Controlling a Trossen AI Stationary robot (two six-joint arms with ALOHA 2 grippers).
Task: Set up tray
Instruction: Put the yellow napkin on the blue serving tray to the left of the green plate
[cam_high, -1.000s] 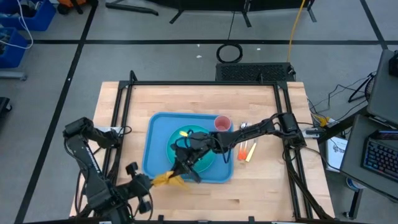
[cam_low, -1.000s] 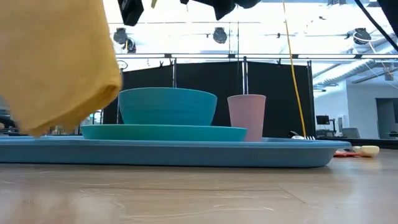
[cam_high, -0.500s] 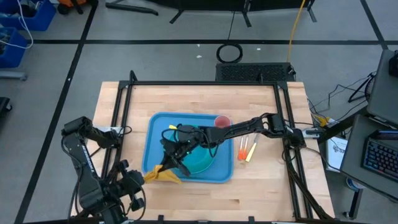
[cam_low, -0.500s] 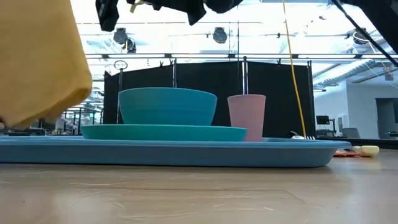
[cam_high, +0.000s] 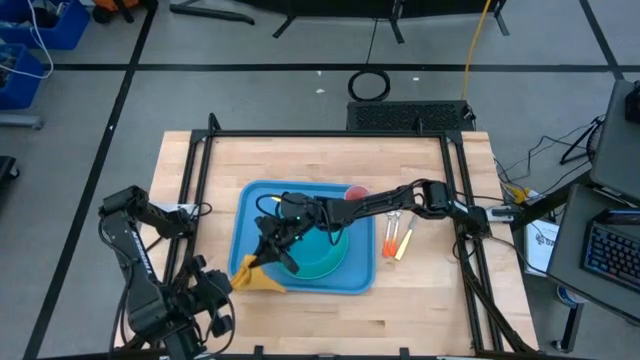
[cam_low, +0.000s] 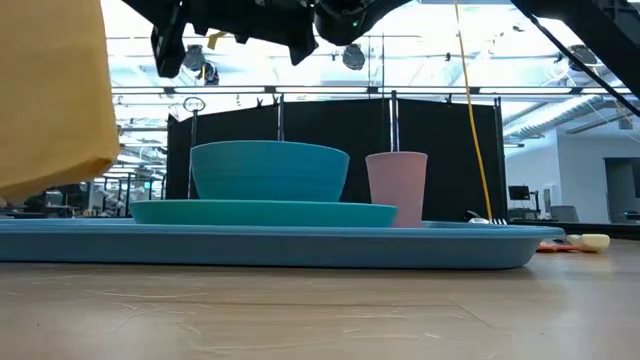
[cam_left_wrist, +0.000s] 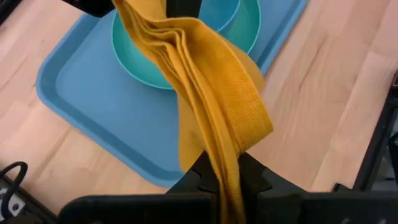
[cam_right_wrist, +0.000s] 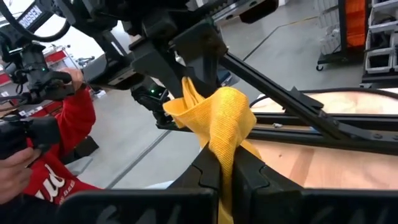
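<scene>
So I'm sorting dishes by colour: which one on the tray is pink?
The cup, standing upright on the tray beside the plate and bowl, which are both teal.

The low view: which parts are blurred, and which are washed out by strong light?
Low view: the yellow napkin near the lens is soft and unfocused; the ceiling behind is blown out white; the tray, bowl and pink cup stay sharp.
</scene>
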